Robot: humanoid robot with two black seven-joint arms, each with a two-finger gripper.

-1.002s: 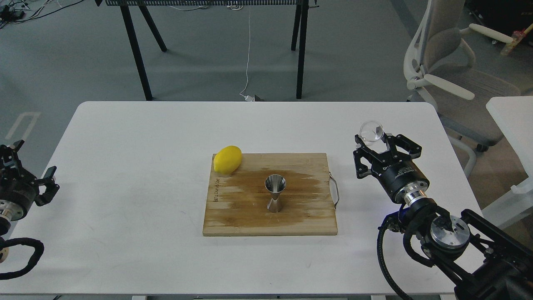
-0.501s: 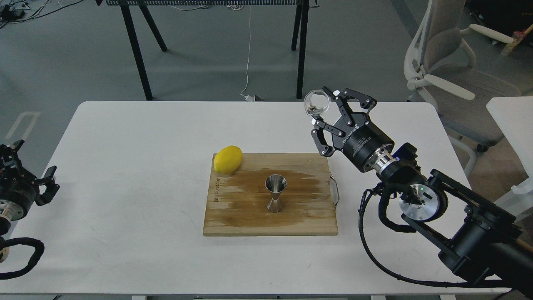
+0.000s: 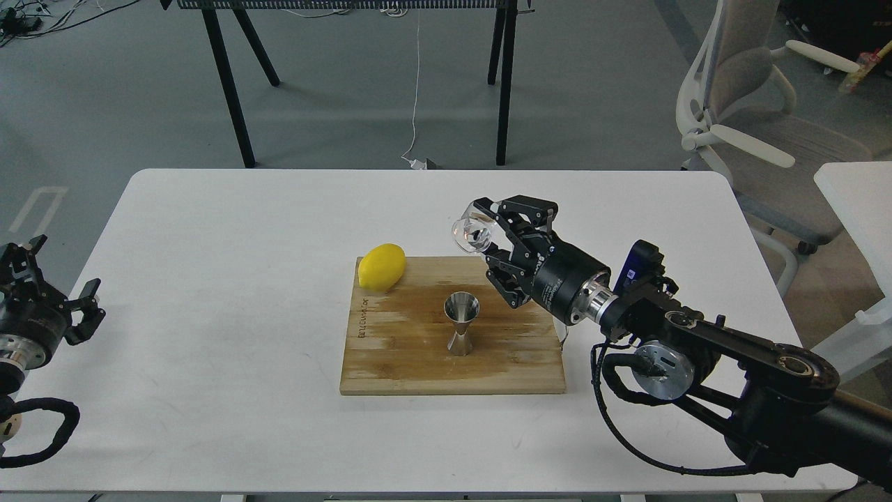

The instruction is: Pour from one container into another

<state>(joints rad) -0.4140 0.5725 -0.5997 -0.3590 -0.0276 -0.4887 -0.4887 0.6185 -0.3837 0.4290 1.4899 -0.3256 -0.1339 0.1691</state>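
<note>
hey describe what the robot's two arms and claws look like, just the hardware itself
Both arms are black. The right claw has two open-frame linkage fingers on a round black body with small white lettering, followed by a silver metal ring. Behind it sit a small blue panel, a round silver joint cap and a looping black cable. The left claw, at the picture's edge, shows the same black fingers, a silver ring and a ribbed black cable.

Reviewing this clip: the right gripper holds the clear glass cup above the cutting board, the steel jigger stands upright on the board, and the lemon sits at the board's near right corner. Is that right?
Not quite: the lemon sits at the far left corner of the cutting board, as the head view shows. The rest holds: the right gripper holds the glass cup above the board, and the jigger stands upright on it.
</note>
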